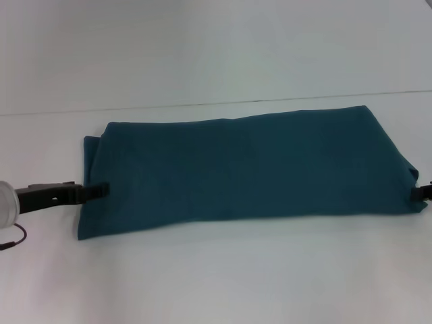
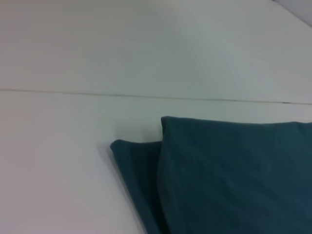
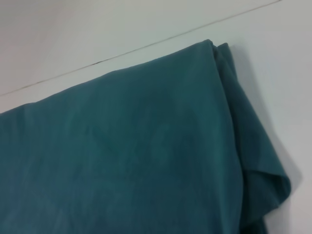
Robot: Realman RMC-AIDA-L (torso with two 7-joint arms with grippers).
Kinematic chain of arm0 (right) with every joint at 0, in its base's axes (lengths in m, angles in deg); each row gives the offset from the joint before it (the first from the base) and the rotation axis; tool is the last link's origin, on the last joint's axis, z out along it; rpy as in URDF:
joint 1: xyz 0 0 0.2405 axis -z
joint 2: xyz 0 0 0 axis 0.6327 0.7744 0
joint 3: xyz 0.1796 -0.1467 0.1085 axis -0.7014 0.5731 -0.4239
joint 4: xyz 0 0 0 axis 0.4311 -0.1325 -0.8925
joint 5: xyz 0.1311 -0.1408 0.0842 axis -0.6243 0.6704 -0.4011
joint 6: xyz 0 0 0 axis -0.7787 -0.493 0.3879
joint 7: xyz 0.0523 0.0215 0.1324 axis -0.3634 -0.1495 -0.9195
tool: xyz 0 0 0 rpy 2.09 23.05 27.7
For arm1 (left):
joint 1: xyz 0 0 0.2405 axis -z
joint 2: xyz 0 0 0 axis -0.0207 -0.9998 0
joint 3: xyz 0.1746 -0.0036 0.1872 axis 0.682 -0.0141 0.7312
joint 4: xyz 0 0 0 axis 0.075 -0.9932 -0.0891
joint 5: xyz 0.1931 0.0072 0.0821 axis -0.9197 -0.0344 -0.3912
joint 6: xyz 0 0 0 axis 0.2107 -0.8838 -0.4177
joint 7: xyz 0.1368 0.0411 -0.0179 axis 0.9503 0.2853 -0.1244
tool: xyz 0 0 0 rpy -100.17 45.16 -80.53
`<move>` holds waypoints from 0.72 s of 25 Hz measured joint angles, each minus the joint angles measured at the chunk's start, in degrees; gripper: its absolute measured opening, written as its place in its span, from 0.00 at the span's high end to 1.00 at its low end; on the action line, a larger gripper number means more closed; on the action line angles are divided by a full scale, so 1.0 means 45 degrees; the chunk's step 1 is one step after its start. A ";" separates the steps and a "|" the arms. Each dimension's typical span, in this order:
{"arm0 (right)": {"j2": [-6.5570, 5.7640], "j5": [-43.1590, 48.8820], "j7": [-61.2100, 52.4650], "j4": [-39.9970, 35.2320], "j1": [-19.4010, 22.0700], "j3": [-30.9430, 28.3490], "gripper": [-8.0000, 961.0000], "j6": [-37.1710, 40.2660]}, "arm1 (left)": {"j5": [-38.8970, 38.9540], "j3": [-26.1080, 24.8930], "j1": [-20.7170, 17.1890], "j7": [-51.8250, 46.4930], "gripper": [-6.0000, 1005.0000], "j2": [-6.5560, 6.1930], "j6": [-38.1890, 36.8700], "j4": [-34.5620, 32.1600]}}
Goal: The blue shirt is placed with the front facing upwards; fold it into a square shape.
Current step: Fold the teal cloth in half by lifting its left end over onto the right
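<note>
The blue shirt (image 1: 243, 169) lies folded into a long plain band across the white table, with no lettering showing. Its left end shows stacked layers (image 2: 141, 170), and its right end has a loose fold hanging out at the corner (image 3: 263, 165). My left gripper (image 1: 101, 190) reaches in low from the left, its tip resting over the shirt's left edge. My right gripper (image 1: 422, 193) is at the shirt's right edge and shows only as a dark tip at the border of the head view. Neither wrist view shows its own gripper.
The white table (image 1: 216, 283) runs well in front of the shirt and on both sides. A thin seam line (image 1: 270, 101) crosses the surface just behind the shirt's far edge.
</note>
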 joint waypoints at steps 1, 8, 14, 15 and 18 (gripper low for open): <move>-0.0012 -0.0006 0.0007 -0.0009 0.0006 0.0004 0.99 0.0016 | -0.0021 0.0005 0.0000 -0.0005 0.15 0.0002 -0.0092 0.0000; -0.0076 -0.0016 0.0139 -0.0018 0.0051 -0.0083 0.99 0.0147 | -0.0568 -0.0033 -0.0001 -0.0487 0.16 -0.0054 -0.1048 -0.0212; -0.0078 -0.0016 0.0157 -0.0025 0.0059 -0.0093 0.99 0.0151 | -0.0849 -0.0071 -0.0019 -0.0811 0.16 -0.0102 -0.1708 -0.0503; -0.0078 -0.0015 0.0160 -0.0027 0.0059 -0.0093 0.99 0.0151 | -0.0898 -0.0077 -0.0019 -0.0815 0.16 -0.0116 -0.1731 -0.0505; -0.0078 -0.0016 0.0161 -0.0028 0.0056 -0.0085 0.99 0.0147 | -0.1053 -0.0072 0.0013 -0.0818 0.16 -0.0116 -0.1712 -0.0501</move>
